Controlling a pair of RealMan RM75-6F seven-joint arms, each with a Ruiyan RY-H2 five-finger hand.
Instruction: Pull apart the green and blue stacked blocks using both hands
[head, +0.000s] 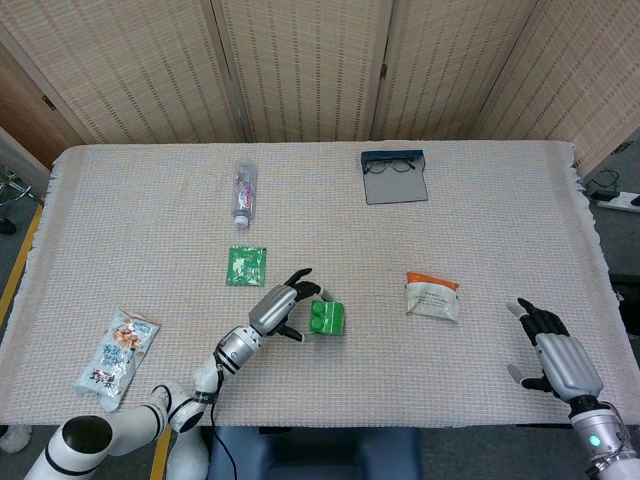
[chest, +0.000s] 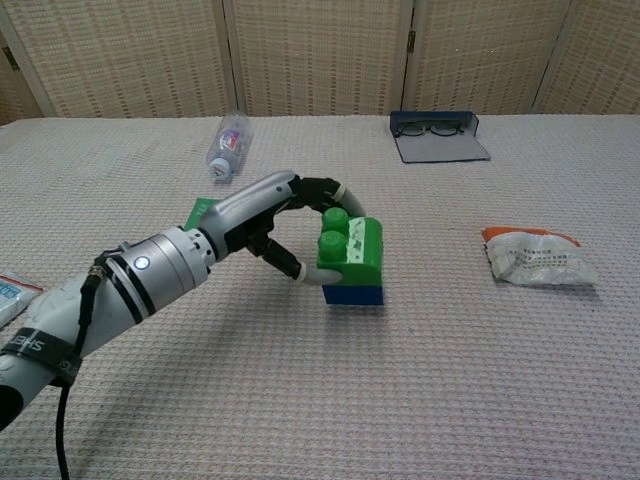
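The green block (chest: 349, 248) sits stacked on the blue block (chest: 352, 294), the pair held just above the table (head: 500, 220) near its front edge, slightly left of centre. The two blocks remain joined. The left hand (chest: 268, 225) grasps the stack from the left: one finger presses on the green block's far side and the thumb presses at its near left corner (contact is plain in the chest view). The right hand (head: 555, 358) hangs released at the near right corner of the table, fingers spread, holding nothing, well apart from the blocks.

A green packet (head: 246, 266) lies just beyond the left hand. A white and orange pouch (head: 433, 296) lies to the right of the stack. A plastic bottle (head: 244, 193) lies on its side farther back on the left. An open glasses case (head: 394, 175) rests at the far centre. A snack bag (head: 118, 351) lies at the near left.
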